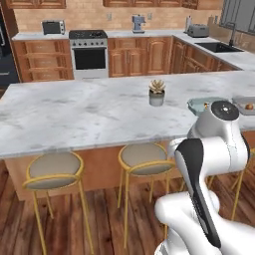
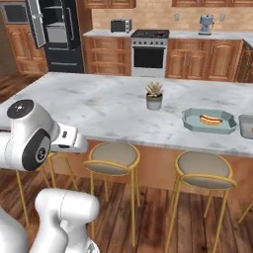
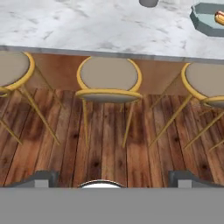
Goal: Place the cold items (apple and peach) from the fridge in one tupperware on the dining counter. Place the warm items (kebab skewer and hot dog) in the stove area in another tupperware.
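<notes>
The jaws (image 3: 113,183) are spread wide and empty, aimed at the floor before the stools. The teal tupperware (image 2: 190,122) with the hot dog (image 2: 210,119) lies ahead and to the right on the worktop (image 2: 99,106), its long axis along the worktop edge; the fridge (image 2: 59,34) stands far left.

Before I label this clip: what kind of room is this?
A home kitchen, rendered: a stove set among wooden cabinets, a fridge with its door open, and a marble dining counter with stools along it.

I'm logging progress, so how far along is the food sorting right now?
Done: the hot dog lies in the pale teal octagonal tray on the white marbled dining counter. In hand: nothing, the hand is open above the stools. Left: the black fridge stands open. The greyish tray holds something orange I can't identify.
</notes>
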